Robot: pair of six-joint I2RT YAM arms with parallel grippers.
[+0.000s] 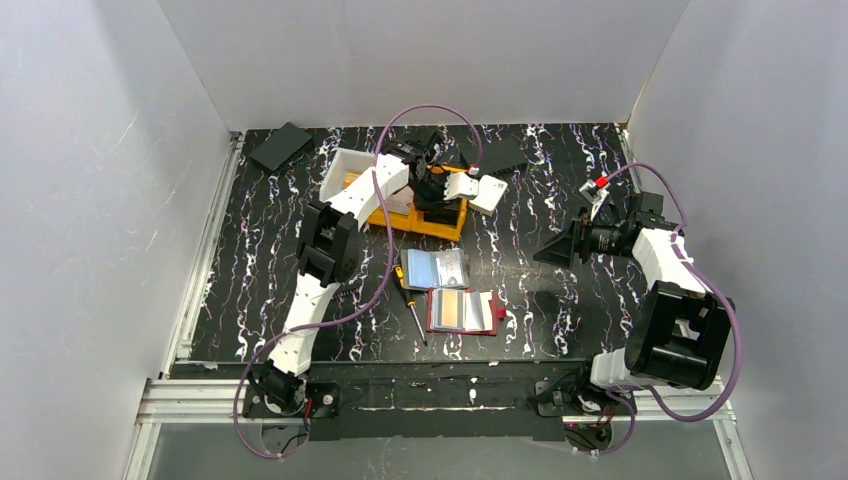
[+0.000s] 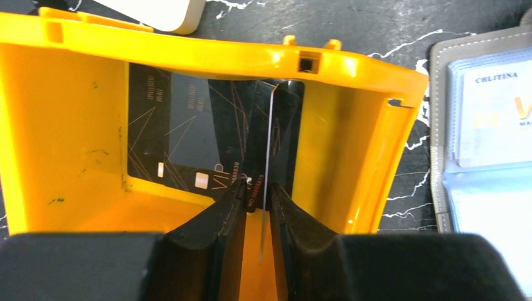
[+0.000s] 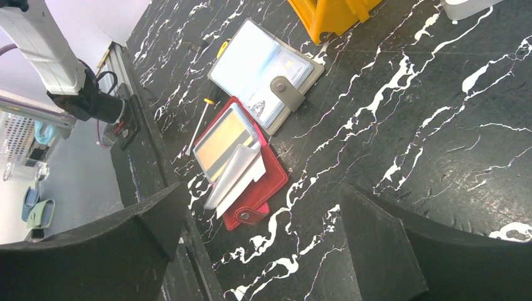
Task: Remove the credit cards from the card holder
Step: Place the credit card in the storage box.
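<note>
Nearest the arms' bases on the black marbled table (image 3: 408, 125), the red card holder (image 3: 270, 179) lies open, an orange one of the credit cards (image 3: 223, 141) showing under its clear sleeves; a screwdriver (image 1: 412, 310) lies just to its left. Just beyond it the grey card holder (image 3: 287, 93) lies open too, with pale blue cards behind plastic. By their look these cards are light, thin and stiff but springy, with slick faces; each is probably best pinched across both faces at whatever edge shows at a sleeve's mouth, since a press on the flat would likely slide.

The right gripper (image 1: 555, 245) hovers well off to the right of both holders, its fingers spread wide and holding nothing; both holders lie in its wrist view, well apart from its fingertips.

Farther back, the left gripper (image 2: 257, 191) hangs over the yellow bin (image 2: 63, 125), which sits just beyond the grey holder. An upright card (image 2: 271, 144) stands on edge between its fingers; the jaws stand slightly apart, with bin-yellow showing in the gap on one side of the card, so nothing clamps it from both sides. Whether it touches the other finger is hard to tell. Below and beyond it, dark cards (image 2: 182, 138) marked VIP lie flat on the bin floor, overlapping.
</note>
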